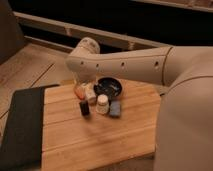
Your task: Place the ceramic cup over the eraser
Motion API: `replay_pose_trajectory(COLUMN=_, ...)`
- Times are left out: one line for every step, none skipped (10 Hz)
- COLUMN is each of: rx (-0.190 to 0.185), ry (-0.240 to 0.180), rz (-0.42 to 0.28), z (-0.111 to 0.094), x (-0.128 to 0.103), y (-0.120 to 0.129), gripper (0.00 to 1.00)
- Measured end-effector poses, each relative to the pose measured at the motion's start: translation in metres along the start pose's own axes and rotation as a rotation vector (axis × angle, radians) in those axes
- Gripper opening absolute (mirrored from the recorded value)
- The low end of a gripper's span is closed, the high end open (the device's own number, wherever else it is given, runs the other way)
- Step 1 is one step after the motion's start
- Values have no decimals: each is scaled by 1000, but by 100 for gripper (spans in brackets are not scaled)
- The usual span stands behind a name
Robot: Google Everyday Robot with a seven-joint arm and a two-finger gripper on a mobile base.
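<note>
You are seeing the gripper (84,93) hanging high over the back-left part of the wooden board (100,142), just behind the eraser (85,107). Its jaws are standing apart w/ nothing held. The ceramic cup (102,104) is standing upright on the board, just right of the eraser. A blue-grey piece (115,109) is lying beside the cup, and a black bowl (108,88) is sitting behind them. A dark mat (20,125) is lying along the board's left edge.

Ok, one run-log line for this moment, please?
gripper: open, raised, behind eraser | ceramic cup: standing on board, unheld, beside eraser | eraser: uncovered | step: cup not yet grasped
</note>
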Motion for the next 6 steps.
replay_pose_trajectory(rx=26, ry=17, rz=21, z=9, x=1, y=-15, gripper=65)
replay_pose_trajectory(rx=51, ry=34, rz=47, z=23, x=-2, y=-31, gripper=65)
replay_pose_trajectory(rx=62, ry=45, rz=69, z=34, x=-4, y=-43, gripper=65)
replay_pose_trajectory(rx=61, ry=52, rz=82, z=41, x=-5, y=-48, gripper=65)
replay_pose_trajectory(rx=57, ry=75, rz=114, z=56, x=-3, y=-57, gripper=65)
replay_pose_trajectory(rx=53, ry=90, rz=127, z=63, x=0, y=-59, gripper=65)
